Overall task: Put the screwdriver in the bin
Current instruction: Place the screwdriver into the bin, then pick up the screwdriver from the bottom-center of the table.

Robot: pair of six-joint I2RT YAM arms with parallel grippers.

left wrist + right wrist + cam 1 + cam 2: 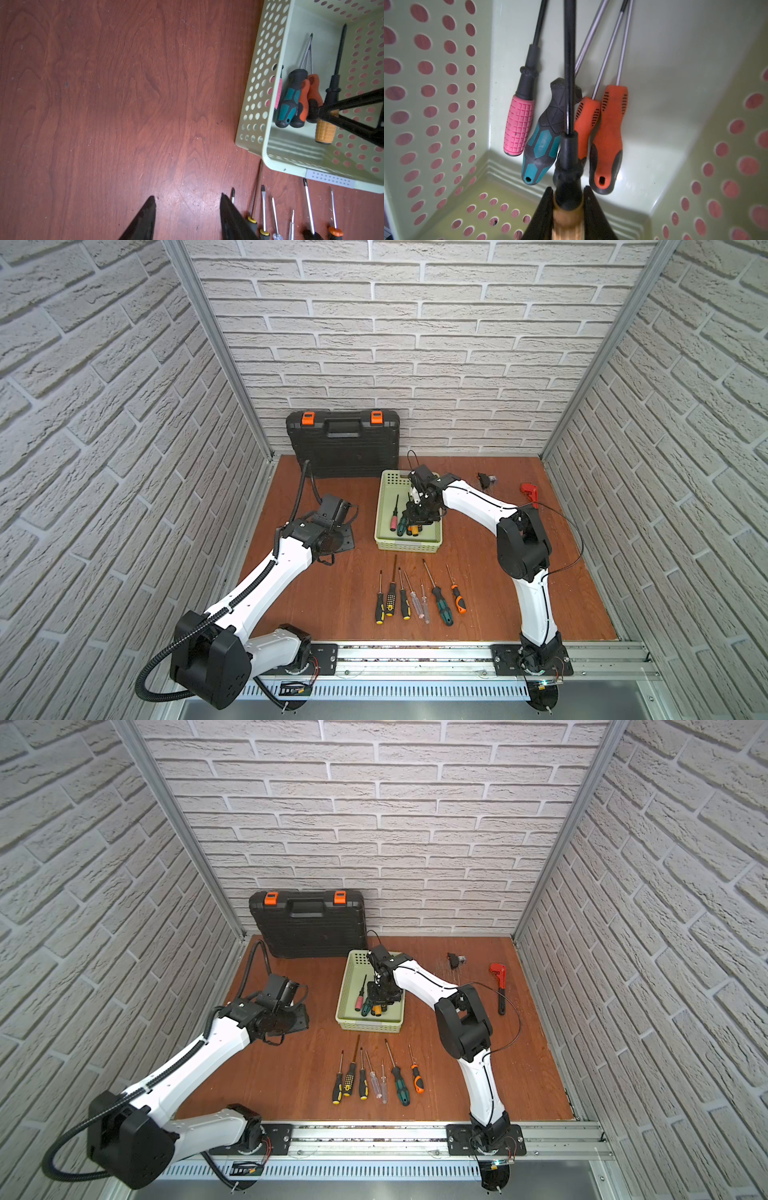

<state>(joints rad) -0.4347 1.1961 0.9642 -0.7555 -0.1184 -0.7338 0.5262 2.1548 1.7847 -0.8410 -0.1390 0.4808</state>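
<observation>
The right tool is closed on the ribbed amber handle of a black-shafted screwdriver, held low inside the pale green perforated plastic bin. Its shaft is over the teal- and orange-handled screwdrivers lying there. The left tool stands part open and empty over the reddish wooden bench. The held screwdriver looks light and rigid; the thick ribbed handle gives the sure hold, while the smooth shaft would likely slip.

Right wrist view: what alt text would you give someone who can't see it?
The claw grips a yellow-handled screwdriver low inside the pale green bin. On the bin's floor lie a pink-handled screwdriver, a teal-handled one and two orange-handled ones.
</observation>
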